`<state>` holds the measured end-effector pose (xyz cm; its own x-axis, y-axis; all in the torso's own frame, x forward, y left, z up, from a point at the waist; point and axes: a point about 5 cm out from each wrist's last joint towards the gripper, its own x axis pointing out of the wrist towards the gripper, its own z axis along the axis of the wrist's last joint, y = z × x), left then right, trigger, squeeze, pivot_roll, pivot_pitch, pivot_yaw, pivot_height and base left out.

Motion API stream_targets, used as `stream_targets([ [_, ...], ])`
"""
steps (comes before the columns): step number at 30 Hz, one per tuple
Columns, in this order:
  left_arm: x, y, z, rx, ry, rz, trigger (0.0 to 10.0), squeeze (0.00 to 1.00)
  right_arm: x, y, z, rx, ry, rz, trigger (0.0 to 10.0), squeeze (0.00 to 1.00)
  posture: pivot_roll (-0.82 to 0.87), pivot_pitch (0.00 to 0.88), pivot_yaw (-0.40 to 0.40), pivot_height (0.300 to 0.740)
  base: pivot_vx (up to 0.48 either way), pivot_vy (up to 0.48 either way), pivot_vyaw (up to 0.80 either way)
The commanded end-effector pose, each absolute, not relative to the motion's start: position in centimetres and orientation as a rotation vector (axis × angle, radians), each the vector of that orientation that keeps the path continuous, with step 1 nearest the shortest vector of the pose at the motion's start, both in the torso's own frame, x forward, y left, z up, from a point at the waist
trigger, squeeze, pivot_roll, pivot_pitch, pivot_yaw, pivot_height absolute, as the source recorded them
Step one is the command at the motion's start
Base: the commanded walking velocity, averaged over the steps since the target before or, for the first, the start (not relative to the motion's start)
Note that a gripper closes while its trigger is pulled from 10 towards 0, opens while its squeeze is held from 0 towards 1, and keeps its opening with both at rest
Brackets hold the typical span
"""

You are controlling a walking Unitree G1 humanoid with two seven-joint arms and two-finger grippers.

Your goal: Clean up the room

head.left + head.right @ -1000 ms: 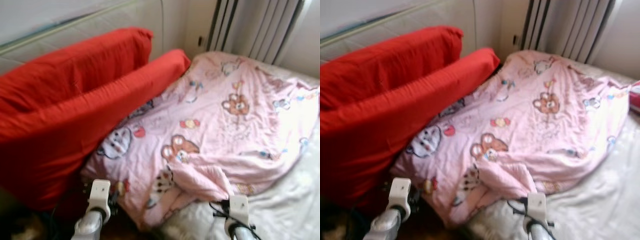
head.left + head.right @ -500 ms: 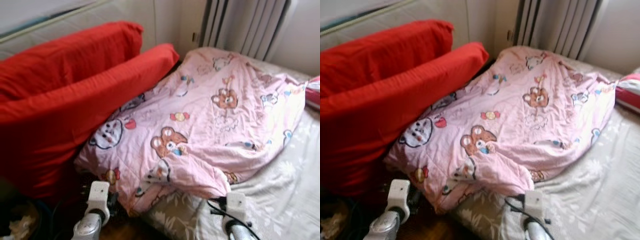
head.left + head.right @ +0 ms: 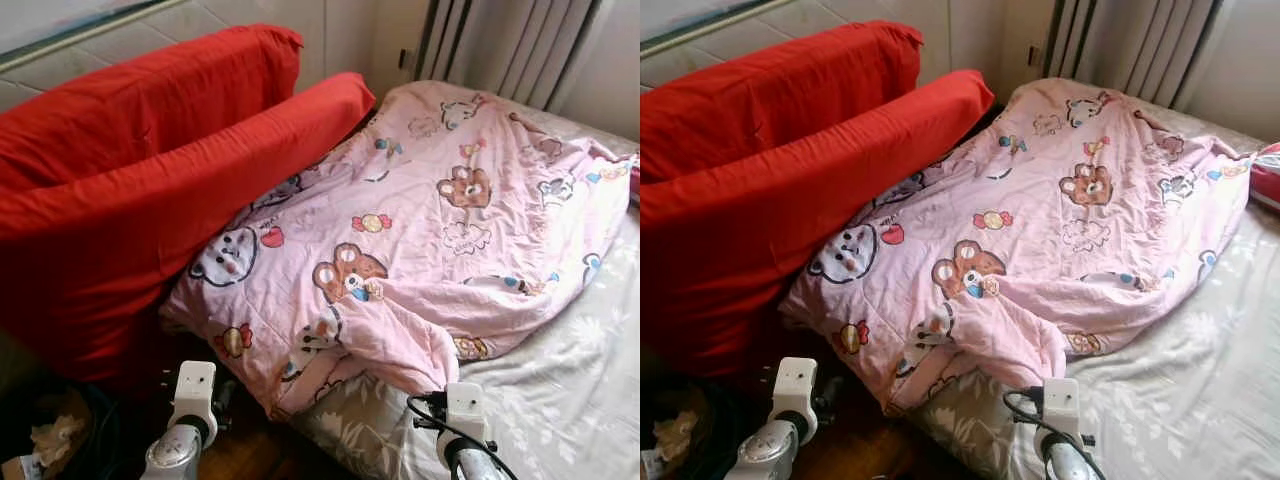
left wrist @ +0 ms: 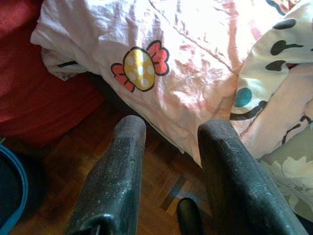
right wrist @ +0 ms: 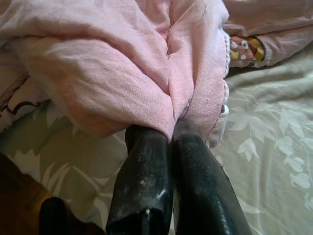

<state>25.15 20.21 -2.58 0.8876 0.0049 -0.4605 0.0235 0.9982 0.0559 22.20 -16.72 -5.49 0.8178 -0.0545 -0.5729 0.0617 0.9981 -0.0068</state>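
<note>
- Two red cushions (image 3: 150,190) lean at the far left, one stacked behind the other, against a pale wall.
- Pink blanket (image 3: 430,220), printed with cartoon bears and candies, lies spread and rumpled over the bed; its far-left edge touches the lower red cushion.
- Bed sheet (image 3: 560,400), grey-beige with a pale floral pattern, is exposed on the near right.
- My right gripper (image 5: 171,132): fingers pressed together, with a fold of the pink blanket pinched between the tips. The fold is bunched at the near edge of the bed, over the floral sheet.
- My left gripper (image 4: 168,142): fingers spread apart, nothing between them. It hangs over the dark wooden floor (image 4: 146,171), just beside the near-left corner of the blanket, where a yellow candy print (image 4: 140,66) shows. No contact with the cloth.
- Both wrists sit low at the near edge of the scene, left one (image 3: 193,395) beside the bed corner, right one (image 3: 462,412) over the sheet.
- Red item (image 3: 1266,180) at the far right edge of the bed; cannot identify it.
</note>
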Motion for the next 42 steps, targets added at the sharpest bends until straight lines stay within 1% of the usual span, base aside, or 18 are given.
stream_targets([
  [1,24.7,20.3,-2.9,0.057,0.495,-0.003,10.0,0.0,21.9,-16.5,-5.8,0.017,0.632,-0.048,10.0,0.0,0.01,0.137,-0.002,0.74,0.0,0.0,0.0],
  [8,24.6,20.3,-3.0,0.056,0.496,0.001,10.0,0.0,22.0,-15.8,-5.8,0.037,0.648,0.032,10.0,0.0,0.0,0.146,-0.004,0.74,0.0,0.0,0.0],
  [22,24.7,20.0,-2.9,0.054,0.486,-0.006,10.0,0.0,21.3,-16.6,-6.3,0.04,0.683,0.021,10.0,0.0,0.0,0.147,-0.007,0.74,0.0,0.0,0.0],
  [24,24.7,20.1,-2.9,0.055,0.484,-0.005,10.0,0.0,21.2,-16.6,-6.4,0.041,0.688,0.02,10.0,0.0,0.0,0.146,-0.008,0.74,-0.277,0.0,0.0],
  [28,24.7,20.1,-2.9,0.057,0.484,-0.005,10.0,0.0,21.1,-16.5,-6.5,0.044,0.695,0.029,10.0,0.0,0.0,0.143,-0.01,0.74,0.0,0.0,0.0],
  [32,24.7,19.9,-2.9,0.055,0.483,-0.009,10.0,0.0,21.1,-16.2,-6.5,0.033,0.7,0.077,10.0,0.0,0.0,0.137,-0.013,0.74,0.0,0.0,0.0],
  [36,24.6,19.9,-3.0,0.054,0.484,-0.011,10.0,0.0,21.0,-16.2,-6.5,0.034,0.703,0.077,10.0,0.0,0.0,0.135,-0.014,0.74,0.0,0.0,0.0],
  [42,24.6,19.8,-3.0,0.054,0.485,-0.012,10.0,0.0,20.5,-17.0,-6.8,0.033,0.731,0.068,10.0,0.0,0.0,0.125,-0.018,0.74,0.0,0.0,0.0],
])
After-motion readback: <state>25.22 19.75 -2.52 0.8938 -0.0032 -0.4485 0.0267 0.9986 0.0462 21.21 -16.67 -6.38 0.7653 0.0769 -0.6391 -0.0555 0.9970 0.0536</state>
